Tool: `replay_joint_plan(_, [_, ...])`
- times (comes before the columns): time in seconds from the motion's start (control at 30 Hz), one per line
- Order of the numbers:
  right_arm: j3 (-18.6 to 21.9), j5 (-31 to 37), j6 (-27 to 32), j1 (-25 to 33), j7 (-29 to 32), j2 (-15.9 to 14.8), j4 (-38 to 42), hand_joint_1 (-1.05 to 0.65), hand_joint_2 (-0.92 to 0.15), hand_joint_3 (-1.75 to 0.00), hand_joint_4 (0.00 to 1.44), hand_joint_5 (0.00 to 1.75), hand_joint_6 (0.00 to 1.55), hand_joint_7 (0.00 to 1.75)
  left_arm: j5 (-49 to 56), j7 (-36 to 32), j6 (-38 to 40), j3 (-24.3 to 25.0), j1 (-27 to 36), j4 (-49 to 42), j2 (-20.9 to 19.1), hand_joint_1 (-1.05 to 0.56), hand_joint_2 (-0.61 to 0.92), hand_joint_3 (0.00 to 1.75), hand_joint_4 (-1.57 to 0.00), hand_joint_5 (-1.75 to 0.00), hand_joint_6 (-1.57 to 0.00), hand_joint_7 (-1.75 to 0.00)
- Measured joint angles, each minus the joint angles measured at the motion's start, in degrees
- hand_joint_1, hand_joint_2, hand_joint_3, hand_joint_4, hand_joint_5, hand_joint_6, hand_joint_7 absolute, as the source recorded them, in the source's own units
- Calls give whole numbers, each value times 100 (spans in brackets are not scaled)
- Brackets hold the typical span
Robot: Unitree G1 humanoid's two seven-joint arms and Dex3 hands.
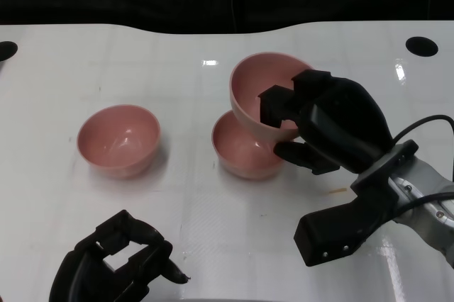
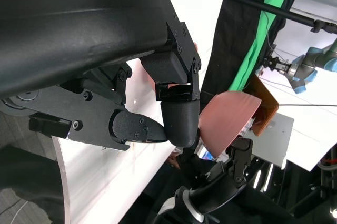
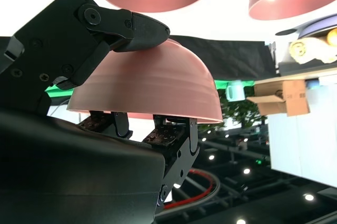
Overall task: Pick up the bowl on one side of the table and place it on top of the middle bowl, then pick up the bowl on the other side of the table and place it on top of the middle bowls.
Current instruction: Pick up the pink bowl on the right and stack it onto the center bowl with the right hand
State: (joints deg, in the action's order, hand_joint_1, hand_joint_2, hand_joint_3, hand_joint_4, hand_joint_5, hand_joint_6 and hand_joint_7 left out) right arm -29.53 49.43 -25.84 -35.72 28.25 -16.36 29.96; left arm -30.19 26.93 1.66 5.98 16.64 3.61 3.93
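A: What is the biggest thing in view?
B: The white table point(image 1: 213, 217), which carries everything. The right arm point(image 1: 397, 203) reaches in over it from the lower right.

A: And the right hand?
B: The right hand point(image 1: 319, 121) grips a pink bowl, the held bowl point(image 1: 262, 96), by its rim. Fingers point(image 1: 280, 103) reach inside the bowl, and another digit presses on the outer wall. In the right wrist view the same bowl point(image 3: 147, 82) is clamped between fingers inside and a black finger point(image 3: 139, 29) on its outside.

A: Where is that bowl?
B: It is lifted and tilted, its opening turned upward, just above the middle bowl point(image 1: 241, 149). Whether the two touch cannot be told.

A: The third bowl?
B: The left bowl point(image 1: 119, 139) sits upright on the table, well apart from the middle bowl.

A: And the left hand?
B: The left hand point(image 1: 113, 266) hangs low at the near edge, fingers curled in, holding nothing. It is near the left bowl without touching it.
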Motion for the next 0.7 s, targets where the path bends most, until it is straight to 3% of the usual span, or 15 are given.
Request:
replay_joint_plan(0.27, [-27,1,-63,-150,-115,173,334,-20,-46,-108,94,175,74,175,1,0,-1,29,-2,0,-2,-34,92,12,-93,-121,-93,-101])
replay_joint_plan(0.5, [-251,59,-158,-587,-98,527,1344,-20,-48,-109,93,175,74,175,6,-1,-5,20,-18,0,1,-34,92,12,-93,-122,-94,-102])
replay_joint_plan(0.7, [-458,143,-214,-799,8,648,2142,-20,-51,-102,90,175,71,175,3,-1,-4,24,13,2,7,-35,92,9,-93,-121,-94,-100])
